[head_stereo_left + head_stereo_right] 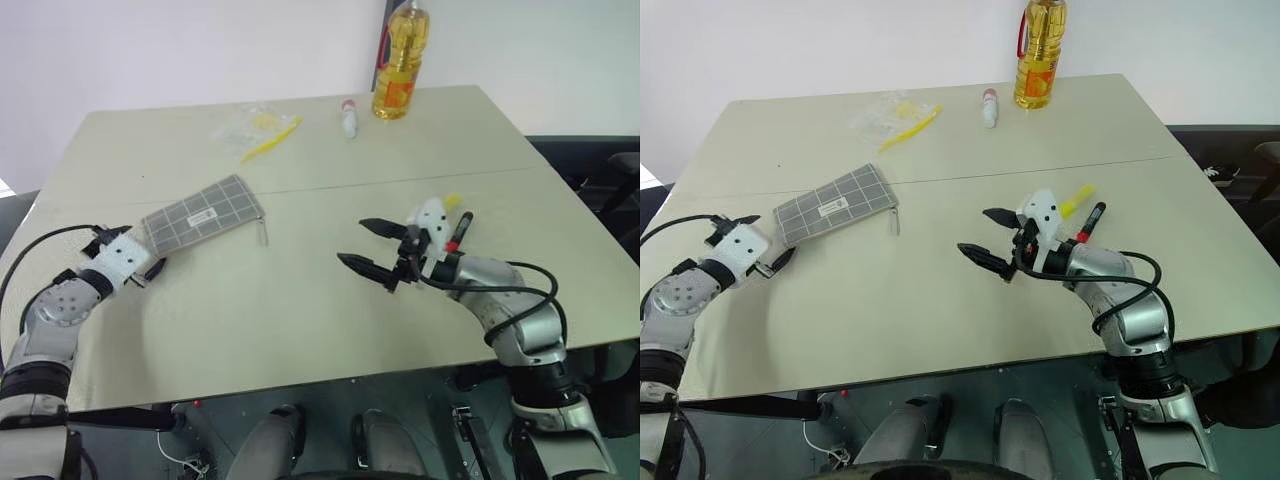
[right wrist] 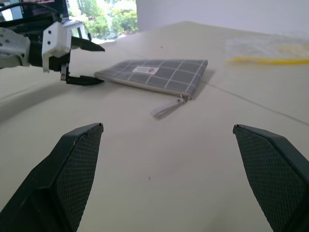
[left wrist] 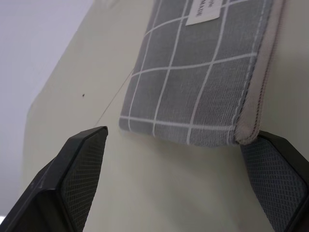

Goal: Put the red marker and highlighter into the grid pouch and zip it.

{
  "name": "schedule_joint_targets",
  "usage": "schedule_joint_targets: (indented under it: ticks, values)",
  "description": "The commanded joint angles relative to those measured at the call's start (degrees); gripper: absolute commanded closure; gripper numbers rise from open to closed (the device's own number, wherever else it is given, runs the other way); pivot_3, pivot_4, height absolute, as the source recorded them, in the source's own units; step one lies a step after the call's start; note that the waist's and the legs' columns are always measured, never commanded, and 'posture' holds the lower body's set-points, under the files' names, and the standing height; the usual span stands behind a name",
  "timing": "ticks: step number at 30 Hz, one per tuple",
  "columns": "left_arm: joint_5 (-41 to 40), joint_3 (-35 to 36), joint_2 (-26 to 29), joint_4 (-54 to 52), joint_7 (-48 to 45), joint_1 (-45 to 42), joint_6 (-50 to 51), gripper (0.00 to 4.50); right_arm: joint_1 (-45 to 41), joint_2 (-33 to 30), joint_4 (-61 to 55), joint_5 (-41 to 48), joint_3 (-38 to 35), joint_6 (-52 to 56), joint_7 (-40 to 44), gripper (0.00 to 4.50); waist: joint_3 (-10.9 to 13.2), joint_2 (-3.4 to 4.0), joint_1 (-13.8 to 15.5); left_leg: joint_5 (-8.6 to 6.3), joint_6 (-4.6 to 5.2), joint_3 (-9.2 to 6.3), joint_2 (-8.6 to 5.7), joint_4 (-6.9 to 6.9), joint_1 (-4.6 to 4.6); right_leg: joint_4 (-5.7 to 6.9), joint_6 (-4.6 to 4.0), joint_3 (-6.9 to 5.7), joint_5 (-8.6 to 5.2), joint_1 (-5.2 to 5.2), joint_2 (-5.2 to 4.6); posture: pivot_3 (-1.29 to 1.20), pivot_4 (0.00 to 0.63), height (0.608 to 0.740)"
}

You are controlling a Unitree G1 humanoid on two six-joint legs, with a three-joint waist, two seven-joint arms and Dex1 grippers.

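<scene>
Left eye view: flat grey grid pouch lies apparently zipped on the beige table, red marker and yellow highlighter still out behind the empty, wide-open right gripper; left gripper spread at the pouch's end — nothing packed yet.

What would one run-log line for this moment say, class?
left hand: open, at pouch end | right hand: open, empty | marker, highlighter: on table | pouch: zipped
</scene>
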Motion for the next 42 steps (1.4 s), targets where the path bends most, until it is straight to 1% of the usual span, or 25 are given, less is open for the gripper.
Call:
schedule_joint_targets:
  ticks: [1, 7, 8, 10, 14, 15, 17, 18, 21, 24, 26, 28, 33, 37, 39, 40, 41, 42]
  values:
    - [1.9, -1.6, 1.0, 3.0, 0.7, -1.3, -1.2, 0.03, -0.9, 0.4, -2.2, 1.3, -0.2, 0.1, -0.1, 0.0, 0.0, 0.0, 0.0, 0.0, 0.0, 0.0, 0.0, 0.0, 0.02, 0.0, 0.0, 0.0, 0.0, 0.01, 0.0, 0.0, 0.15, 0.74]
    - [4.0, -3.2, 1.3, 8.9, 4.2, -5.1, -2.3, 0.03, 0.5, 0.5, -2.3, 1.2, -0.2, -0.9, 0.3, 0.0, 0.0, -0.01, 0.0, 0.01, 0.01, -0.01, 0.0, 0.0, 0.1, 0.09, 0.01, 0.0, 0.0, 0.05, 0.02, 0.0, 0.15, 0.74]
    - [4.0, -3.4, 1.2, 9.5, 4.4, -5.4, -2.6, 0.27, 0.6, 0.5, -2.3, 1.2, -0.2, -1.0, 0.2, 0.0, 0.0, -0.01, -0.1, 0.01, 0.01, -0.01, 0.0, 0.0, 0.11, 0.11, 0.01, 0.0, 0.0, 0.05, 0.02, 0.0, 0.15, 0.74]
    - [3.9, -3.5, 1.1, 10.4, 5.1, -5.8, -3.6, 0.93, 0.8, 0.6, -2.3, 1.1, -0.1, -1.1, 0.1, 0.0, 0.0, -0.01, -0.3, 0.01, 0.01, -0.01, 0.0, 0.0, 0.16, 0.12, 0.01, 0.0, 0.01, 0.07, 0.02, 0.0, 0.15, 0.74]
    - [3.0, -3.5, 0.6, 11.3, 6.1, -6.4, -5.1, 2.91, 1.1, 0.8, -2.6, 1.0, 0.0, -1.2, -0.3, 0.0, 0.0, -0.01, -0.5, 0.02, 0.02, -0.01, 0.0, 0.0, 0.14, 0.13, 0.01, 0.0, 0.01, 0.06, 0.03, 0.0, 0.15, 0.74]
    - [2.4, -3.2, 0.4, 11.3, 6.1, -6.4, -5.5, 3.33, 1.1, 0.9, -2.8, 1.0, 0.1, -1.1, -0.5, 0.0, 0.0, -0.01, -0.5, 0.02, 0.01, -0.01, 0.0, 0.0, 0.14, 0.13, 0.01, 0.0, 0.01, 0.06, 0.03, 0.0, 0.15, 0.74]
    - [1.1, -2.3, 0.0, 10.8, 6.1, -6.1, -5.9, 4.37, 1.2, 1.2, -3.3, 1.0, 0.3, -0.8, -0.8, 0.0, 0.0, -0.01, -0.4, 0.02, 0.01, 0.0, 0.0, 0.0, 0.14, 0.12, 0.01, 0.0, 0.01, 0.06, 0.01, 0.0, 0.15, 0.74]
    - [0.2, -1.8, -0.2, 9.9, 5.8, -5.6, -6.2, 4.45, 1.2, 1.3, -3.5, 1.0, 0.4, -0.8, -1.0, 0.0, 0.0, -0.02, -0.3, 0.02, 0.01, 0.0, -0.01, 0.0, 0.14, 0.12, 0.02, 0.0, 0.01, 0.07, 0.0, 0.0, 0.15, 0.74]
    - [-3.3, -0.3, -0.7, 6.2, 3.6, -3.8, -6.5, 4.45, 1.4, 1.4, -3.7, 1.1, 0.5, -0.6, -1.2, 0.0, 0.0, -0.02, -0.4, 0.02, 0.01, 0.0, -0.01, 0.0, 0.14, 0.1, 0.03, 0.01, 0.02, 0.06, 0.0, 0.0, 0.15, 0.74]
    - [-7.6, 1.4, -1.6, -1.2, 0.3, -0.3, -4.4, 4.45, 1.4, 1.3, -3.8, 1.3, 0.5, -0.6, -1.2, 0.0, 0.0, -0.03, -0.4, 0.02, 0.01, -0.01, -0.01, 0.0, 0.11, 0.1, 0.02, 0.01, 0.02, 0.06, 0.0, 0.0, 0.15, 0.74]
    - [-10.8, 1.9, -2.4, -10.0, -1.9, 3.7, -2.0, 4.45, 1.3, 1.2, -3.6, 1.4, 0.5, -0.7, -1.0, 0.0, 0.0, -0.02, -0.5, 0.02, 0.02, -0.01, -0.01, 0.01, 0.11, 0.1, 0.02, 0.01, 0.02, 0.06, 0.0, 0.0, 0.15, 0.74]
    - [-12.3, 1.8, -3.1, -20.5, -2.9, 8.8, 2.2, 4.45, 1.2, 1.2, -3.4, 1.3, 0.6, -1.0, -0.8, 0.0, 0.0, -0.01, -0.5, 0.02, 0.01, 0.0, -0.01, 0.01, 0.1, 0.09, 0.01, 0.03, 0.02, 0.07, -0.01, 0.0, 0.15, 0.74]
    - [-12.2, 0.8, -5.6, -41.1, -2.3, 19.4, 14.2, 4.45, 0.1, 1.1, -1.6, -0.1, 1.6, -1.5, -1.0, 0.0, 0.0, 0.01, -0.7, 0.02, 0.01, 0.0, 0.0, -0.01, 0.08, 0.08, 0.0, 0.06, 0.01, 0.09, 0.0, 0.0, 0.15, 0.74]
    - [-8.7, -2.8, -8.1, -54.4, -1.2, 26.9, 24.2, 4.45, -1.6, -0.8, 4.2, -8.8, 4.9, -2.7, -4.8, 0.0, 0.0, 0.01, -1.2, 0.01, 0.01, 0.01, 0.0, 0.0, 0.1, 0.09, -0.02, 0.05, 0.0, 0.11, 0.01, 0.0, 0.15, 0.74]
    - [-7.6, -5.3, -10.3, -60.3, -0.3, 30.0, 29.8, 4.5, -3.3, -0.5, 8.8, -11.7, 5.1, -2.3, -7.6, 0.53, 0.0, 0.03, -1.2, 0.01, 0.01, 0.02, 0.0, 0.0, 0.12, 0.08, -0.13, 0.05, -0.06, 0.18, 0.01, 0.0, 0.15, 0.74]
    - [-7.5, -6.2, -11.4, -62.9, 0.1, 31.2, 32.7, 4.5, -3.9, -0.6, 10.2, -12.5, 5.5, -1.8, -7.9, 0.88, 0.0, 0.04, -1.2, 0.01, 0.01, 0.04, 0.0, 0.0, 0.12, 0.08, -0.13, 0.08, -0.06, 0.2, 0.01, 0.0, 0.15, 0.74]
    - [-7.4, -6.7, -12.2, -64.6, 0.2, 31.9, 34.7, 4.5, -4.4, -0.5, 11.1, -13.0, 5.8, -1.5, -7.8, 1.36, 0.0, 0.03, -1.1, 0.01, 0.01, 0.04, 0.0, 0.0, 0.11, 0.07, -0.13, 0.08, -0.06, 0.2, 0.01, 0.0, 0.15, 0.74]
    - [-8.6, -7.1, -13.1, -66.8, -0.1, 32.4, 36.1, 4.11, -5.1, -0.4, 11.8, -14.3, 6.7, -0.8, -8.4, 1.85, 0.0, 0.04, -1.1, 0.01, 0.01, 0.03, 0.0, 0.01, 0.1, 0.08, -0.11, 0.08, -0.04, 0.23, 0.02, 0.0, 0.15, 0.74]
